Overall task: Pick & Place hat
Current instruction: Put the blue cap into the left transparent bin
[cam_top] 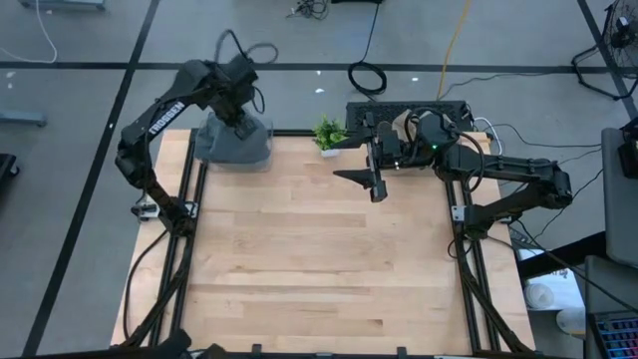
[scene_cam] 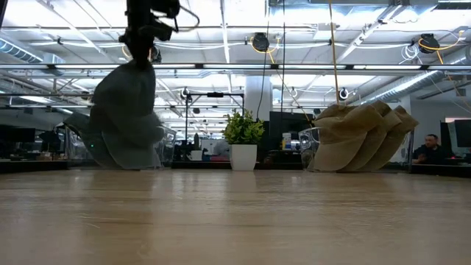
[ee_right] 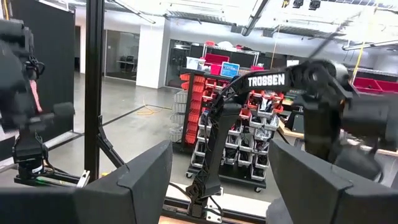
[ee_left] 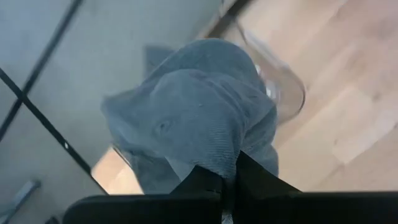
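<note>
A grey corduroy hat [cam_top: 234, 142] hangs at the table's far left corner, below my left gripper [ee_left: 231, 171], which is shut on it. The low view shows the hat [scene_cam: 121, 121] drooping from the gripper [scene_cam: 143, 51], its lower edge down near the tabletop. My right gripper [cam_top: 367, 179] is raised over the far right part of the table. It is open, with nothing between its fingers [ee_right: 146, 183]. My left gripper pinches a fold of the hat's soft edge [ee_left: 221, 163] between its two fingers, coming from above and pointing steeply down. The hat hangs slack below the fingers. Whether its lower edge [scene_cam: 125, 165] rests on the table, I cannot tell.
A stack of beige hats [scene_cam: 360, 136] sits at the far edge on the right, behind my right arm [cam_top: 498, 179]. A small potted plant [cam_top: 329, 133] stands at the middle of the far edge. A clear curved object [ee_left: 283, 93] lies beside the grey hat. Bare wood [cam_top: 319, 269] fills the middle and near side.
</note>
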